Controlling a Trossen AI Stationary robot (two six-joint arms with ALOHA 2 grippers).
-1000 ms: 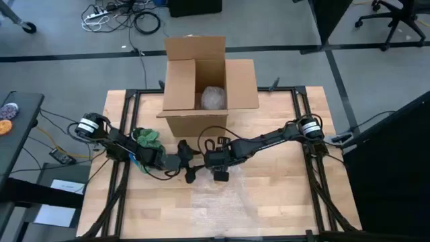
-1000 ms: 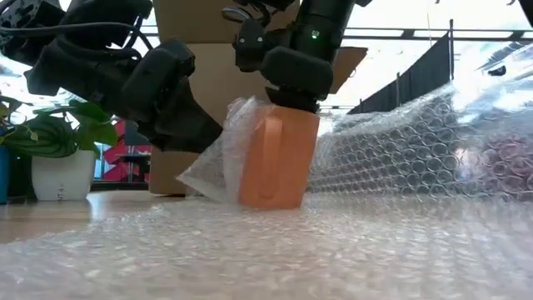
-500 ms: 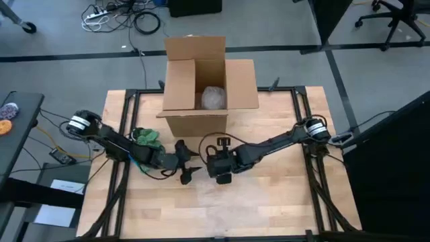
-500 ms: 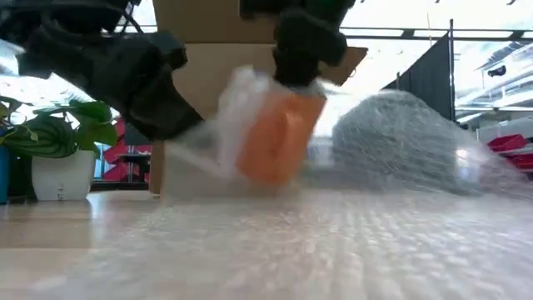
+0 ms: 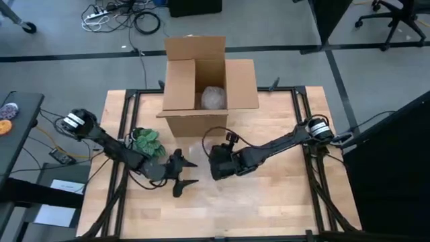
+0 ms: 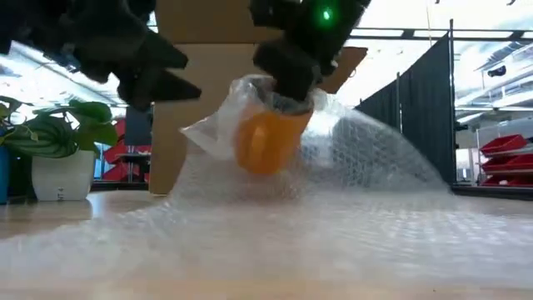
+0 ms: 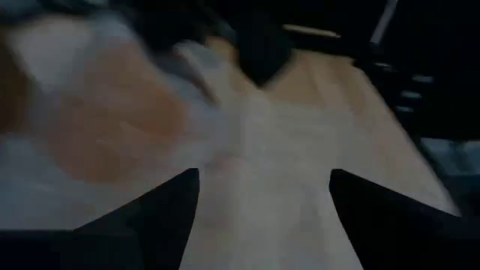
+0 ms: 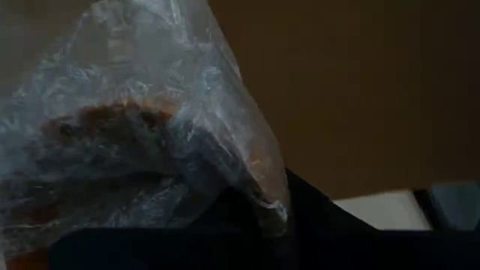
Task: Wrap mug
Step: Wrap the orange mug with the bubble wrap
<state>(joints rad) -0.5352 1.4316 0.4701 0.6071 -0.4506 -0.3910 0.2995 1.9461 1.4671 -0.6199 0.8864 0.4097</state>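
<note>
1 cardboard box point(image 5: 201, 84) at 12 o'clock on the wood table point(image 5: 289, 195), flaps open, 1 bubble-wrapped bundle point(image 5: 213, 98) inside. 1 green plant point(image 5: 148, 140) at 9 o'clock, next to the left arm. Bubble wrap sheet point(image 6: 366, 167) fills the low view foreground. Orange mug point(image 6: 266, 142), 1, table centre, lifted and tilted, wrap draped over it. Right gripper point(image 6: 287, 79) clenched on mug through the wrap. Left gripper point(image 5: 180, 176) released, fingers spread, just at 9 o'clock of mug, apart from it.
</note>
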